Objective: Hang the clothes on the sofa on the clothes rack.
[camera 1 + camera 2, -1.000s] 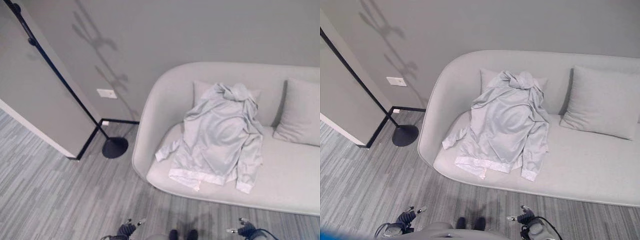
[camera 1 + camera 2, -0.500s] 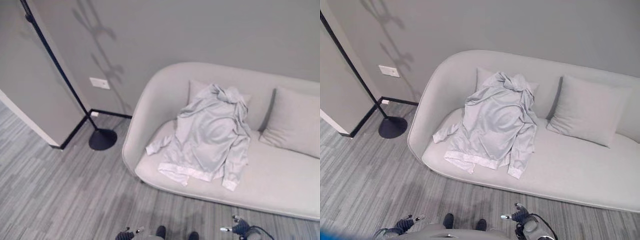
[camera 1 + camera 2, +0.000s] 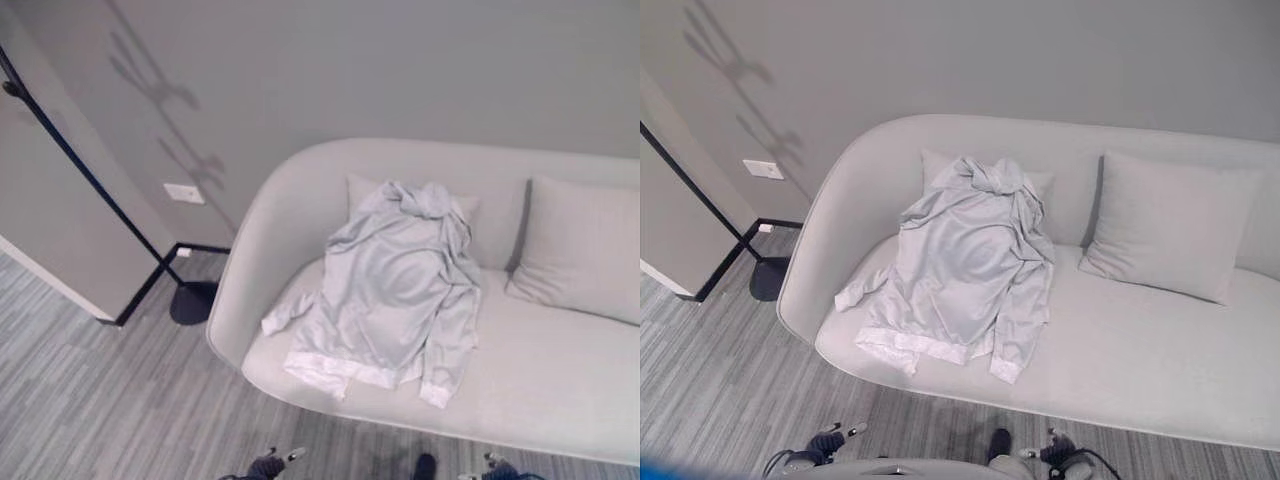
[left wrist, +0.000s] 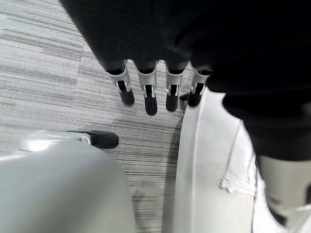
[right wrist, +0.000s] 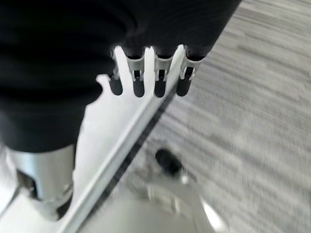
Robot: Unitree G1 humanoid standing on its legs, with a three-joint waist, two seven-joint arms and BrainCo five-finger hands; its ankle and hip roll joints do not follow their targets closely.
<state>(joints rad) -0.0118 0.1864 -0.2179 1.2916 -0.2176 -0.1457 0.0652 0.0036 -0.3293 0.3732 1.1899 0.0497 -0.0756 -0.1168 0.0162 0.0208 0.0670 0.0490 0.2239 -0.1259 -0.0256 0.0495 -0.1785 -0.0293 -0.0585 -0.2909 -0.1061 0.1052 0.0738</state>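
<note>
A pale grey hooded jacket [image 3: 390,290] lies spread over the left seat and backrest of the light grey sofa [image 3: 560,370], one sleeve trailing toward the sofa's left end. The clothes rack, a thin black pole [image 3: 80,165] on a round black base [image 3: 190,302], stands on the floor left of the sofa by the wall. My left hand [image 3: 830,440] and right hand [image 3: 1058,450] hang low at the bottom edge, well short of the sofa. Each wrist view shows straight fingers, left [image 4: 149,87] and right [image 5: 138,77], over the striped floor, holding nothing.
A square grey cushion [image 3: 580,250] leans on the backrest right of the jacket, and another cushion [image 3: 360,190] sits partly under it. A wall plate [image 3: 183,193] is low on the wall. A partition with black skirting [image 3: 140,295] juts out at left. Grey striped floor [image 3: 90,410] lies before the sofa.
The whole picture has shifted, so the camera has moved: sofa and rack now sit further left. The jacket lies as before. My hands still show at the bottom edge.
</note>
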